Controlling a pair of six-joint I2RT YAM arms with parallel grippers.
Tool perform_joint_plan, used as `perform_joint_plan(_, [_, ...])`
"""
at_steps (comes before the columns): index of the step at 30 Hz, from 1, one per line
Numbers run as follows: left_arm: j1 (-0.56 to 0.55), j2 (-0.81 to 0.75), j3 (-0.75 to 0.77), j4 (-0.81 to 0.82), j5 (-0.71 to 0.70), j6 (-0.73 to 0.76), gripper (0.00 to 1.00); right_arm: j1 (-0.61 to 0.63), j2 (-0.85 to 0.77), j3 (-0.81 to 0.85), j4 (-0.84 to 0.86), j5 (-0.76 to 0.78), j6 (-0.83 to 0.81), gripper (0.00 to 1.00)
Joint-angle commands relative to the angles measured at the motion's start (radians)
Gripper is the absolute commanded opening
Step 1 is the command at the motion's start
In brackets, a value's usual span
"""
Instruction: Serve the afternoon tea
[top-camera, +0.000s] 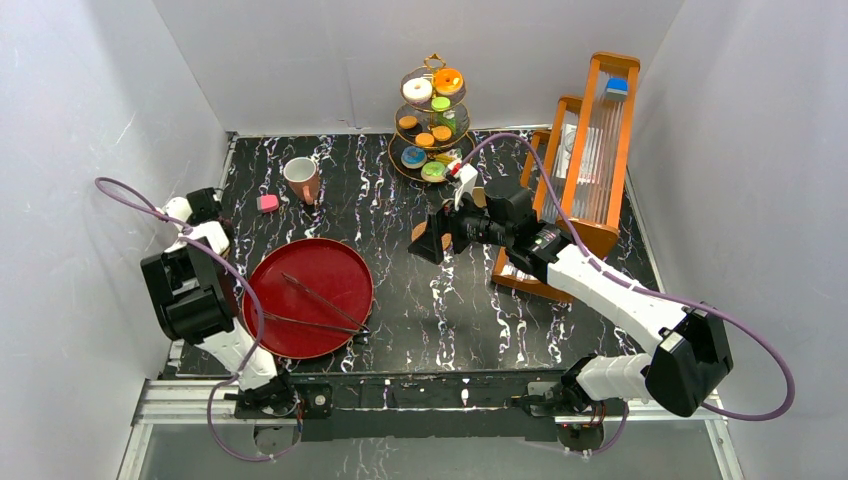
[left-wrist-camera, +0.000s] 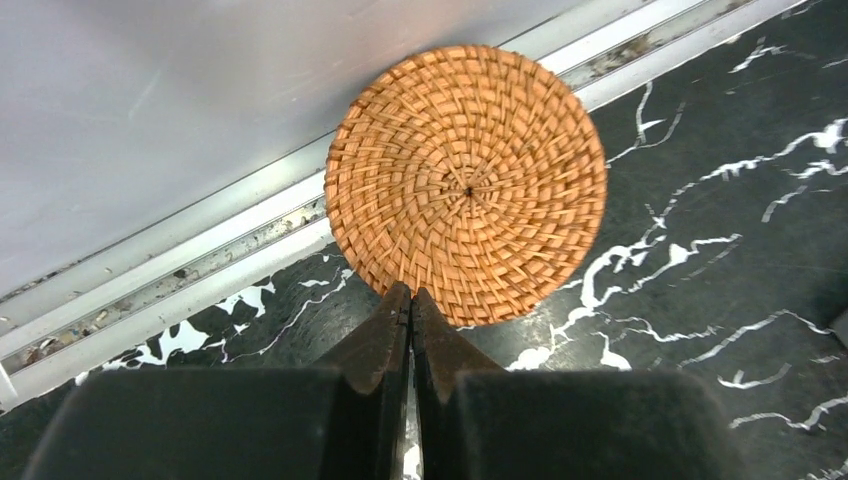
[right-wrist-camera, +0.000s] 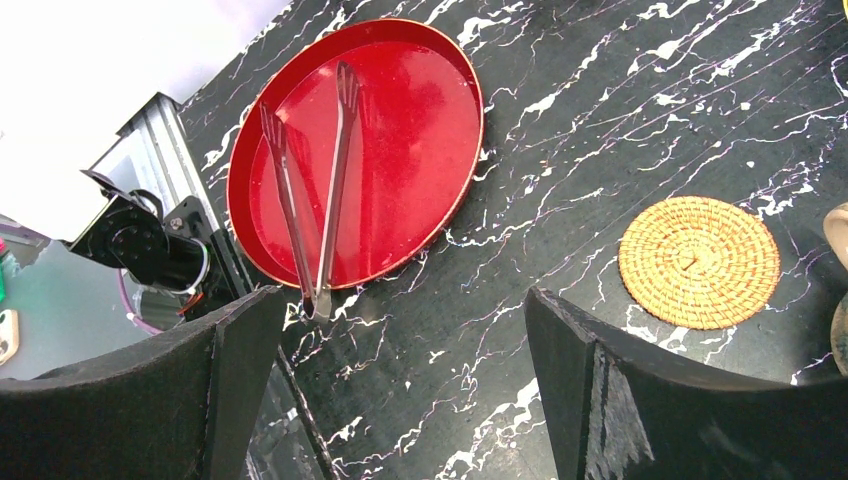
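**Gold wire stand** (top-camera: 433, 62) at the table's far edge: we see three round tiers bearing glossy toy pastries (top-camera: 447, 80), with a salmon-pink mug (top-camera: 301, 180) to its left. A round woven coaster (left-wrist-camera: 466, 185) lies flat by the wall rail. The left gripper (left-wrist-camera: 410, 300), pressed together, meets its near edge. The right gripper (right-wrist-camera: 400, 370), spread wide, hangs over the black marbled table (right-wrist-camera: 600, 100) near a second coaster (right-wrist-camera: 699, 262). Slim tongs (right-wrist-camera: 338, 180) lie in the round red tray (right-wrist-camera: 420, 130).

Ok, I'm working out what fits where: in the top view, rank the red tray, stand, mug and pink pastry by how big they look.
1. Red tray
2. Stand, close behind the tray; it sits farther back, so their true order is unsure
3. Mug
4. Pink pastry, clearly smallest
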Motion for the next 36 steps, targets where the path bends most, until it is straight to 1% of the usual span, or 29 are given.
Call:
perform_joint_plan(1, [0.005,0.044,0.043,0.027,-0.023,-0.02,0.0,-0.005,-0.018,0.007,0.03,0.0,-0.006,0.99])
perform_joint_plan(5, [0.004,0.087,0.07,0.013,-0.021,-0.023,0.0,-0.005,-0.015,0.013,0.033,0.004,-0.003,0.99])
perform_joint_plan(8, [0.004,0.095,0.075,0.039,0.077,0.018,0.0,-0.005,-0.014,0.014,0.034,0.011,-0.003,0.99])
perform_joint_plan(14, [-0.001,0.075,0.051,0.038,0.156,-0.012,0.0,-0.004,-0.005,0.011,0.033,0.012,-0.003,0.99])
perform_joint_plan(18, [-0.034,0.055,0.03,0.028,0.166,-0.019,0.0,-0.004,-0.016,0.005,0.038,0.017,-0.004,0.99])
perform_joint_plan(20, [-0.053,0.043,0.022,0.034,0.199,-0.011,0.0,-0.005,-0.019,0.002,0.036,0.019,-0.006,0.99])
perform_joint_plan(25, [-0.126,0.015,-0.012,0.039,0.178,-0.012,0.0,-0.004,-0.027,0.0,0.03,0.032,-0.011,0.99])
perform_joint_plan(29, [-0.203,0.004,-0.036,0.039,0.129,-0.012,0.0,-0.004,-0.044,-0.003,0.03,0.032,-0.008,0.99])
perform_joint_plan(32, [-0.24,0.0,-0.041,0.039,0.129,-0.02,0.0,-0.004,-0.062,-0.021,0.041,0.044,-0.003,0.99])
perform_joint_plan(36, [-0.27,0.014,-0.027,0.079,0.154,-0.023,0.0,-0.005,-0.078,-0.03,0.04,0.054,-0.003,0.99])
